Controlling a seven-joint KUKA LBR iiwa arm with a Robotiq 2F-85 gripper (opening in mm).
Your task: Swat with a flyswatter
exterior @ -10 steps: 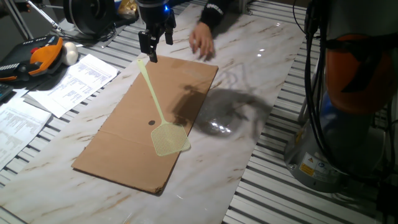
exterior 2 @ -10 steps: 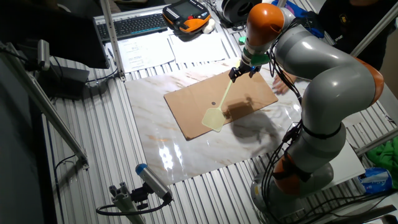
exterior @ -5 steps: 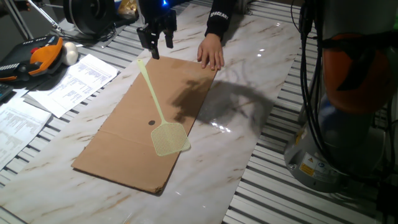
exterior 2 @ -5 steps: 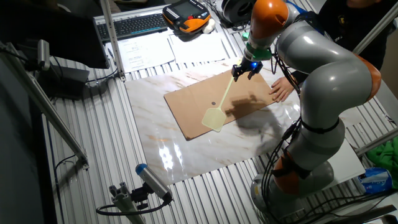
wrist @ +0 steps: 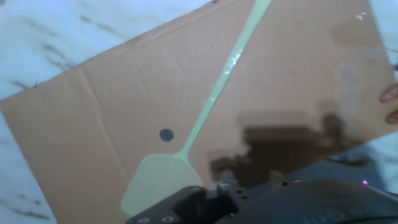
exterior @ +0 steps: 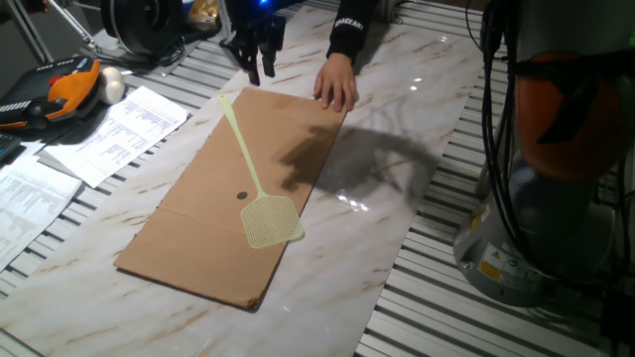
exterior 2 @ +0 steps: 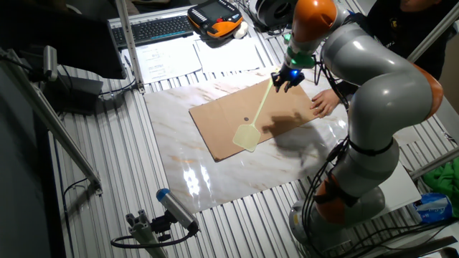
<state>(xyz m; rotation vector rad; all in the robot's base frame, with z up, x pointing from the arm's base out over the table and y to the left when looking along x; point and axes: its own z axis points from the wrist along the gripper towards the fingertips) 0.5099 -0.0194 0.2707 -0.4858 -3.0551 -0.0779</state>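
Lay flat on the brown cardboard (exterior: 189, 238) mid-frame, the flyswatter (exterior: 254, 193), likely light and bendy, best grabbed by its thin handle end near the empty, closing gripper (exterior: 255, 61) at upper left

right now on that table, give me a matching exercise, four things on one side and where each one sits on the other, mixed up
Things:
1. flyswatter
2. gripper
3. person's hand
4. small dark dot

Places:
A. resting on the far corner of the cardboard sheet
B. on the cardboard, just beside the swatter's mesh head
C. lying flat along the cardboard, handle pointing to the far edge
D. in the air above the tip of the handle, holding nothing

Pairs: 1-C, 2-D, 3-A, 4-B
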